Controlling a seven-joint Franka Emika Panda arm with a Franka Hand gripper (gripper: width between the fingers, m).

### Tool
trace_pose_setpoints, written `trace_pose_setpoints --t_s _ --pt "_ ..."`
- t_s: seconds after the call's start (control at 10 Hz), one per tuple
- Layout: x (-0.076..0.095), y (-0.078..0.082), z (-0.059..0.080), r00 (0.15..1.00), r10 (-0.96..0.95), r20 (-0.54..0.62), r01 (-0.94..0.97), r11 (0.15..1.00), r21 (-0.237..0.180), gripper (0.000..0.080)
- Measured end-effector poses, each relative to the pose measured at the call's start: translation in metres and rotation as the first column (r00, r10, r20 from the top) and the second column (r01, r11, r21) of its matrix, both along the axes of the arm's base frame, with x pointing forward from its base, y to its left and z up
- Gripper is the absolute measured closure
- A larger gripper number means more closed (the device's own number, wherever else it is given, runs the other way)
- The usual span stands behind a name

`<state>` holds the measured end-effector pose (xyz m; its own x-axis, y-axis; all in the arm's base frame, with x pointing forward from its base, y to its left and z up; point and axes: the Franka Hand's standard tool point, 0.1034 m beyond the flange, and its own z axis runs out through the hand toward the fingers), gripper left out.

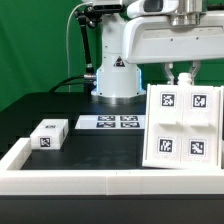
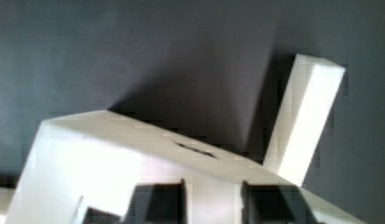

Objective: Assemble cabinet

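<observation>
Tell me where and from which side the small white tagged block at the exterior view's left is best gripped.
Probably from straight above, with the claw closing across the narrower width of the small block. It lies flat and alone on the dark table with its sides free, while the white rail nearby would crowd a sideways approach.

The black table [image 1: 62,108] carried the cabinet body [image 1: 182,125], tilted back directly beneath the jaws of the gripper [image 1: 182,74]. The marker board [image 1: 108,122] lay flat to the exterior view's left of the jaws. Farther that way, well apart from them, sat a small tagged block [image 1: 48,134]. A long white rail [image 1: 90,182] edged the table's near side.
</observation>
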<state>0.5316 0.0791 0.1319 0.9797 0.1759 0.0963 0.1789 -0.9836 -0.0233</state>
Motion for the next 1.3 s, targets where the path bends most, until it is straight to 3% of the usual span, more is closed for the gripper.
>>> trace_pose_setpoints --t_s 0.5,0.6,0.8,0.9,1.0,1.1,1.3 --pt "0.0023 0.0009 0.0000 1.000 0.003 0.003 -0.003 1.000 0.000 0.0677" --pt "0.0024 0.0009 0.0000 1.000 0.003 0.003 -0.003 1.000 0.000 0.0580" --pt "0.0023 0.0009 0.0000 1.000 0.003 0.003 -0.003 1.000 0.000 0.0305" --pt "0.0023 0.0009 0.0000 1.000 0.003 0.003 -0.003 1.000 0.000 0.0305" --pt "0.0023 0.0009 0.0000 1.000 0.003 0.003 -0.003 1.000 0.000 0.0123" --pt "0.0023 0.0009 0.0000 1.000 0.003 0.003 -0.003 1.000 0.000 0.0040" --pt "0.0023 0.0008 0.0000 1.000 0.002 0.003 -0.002 1.000 0.000 0.0008"
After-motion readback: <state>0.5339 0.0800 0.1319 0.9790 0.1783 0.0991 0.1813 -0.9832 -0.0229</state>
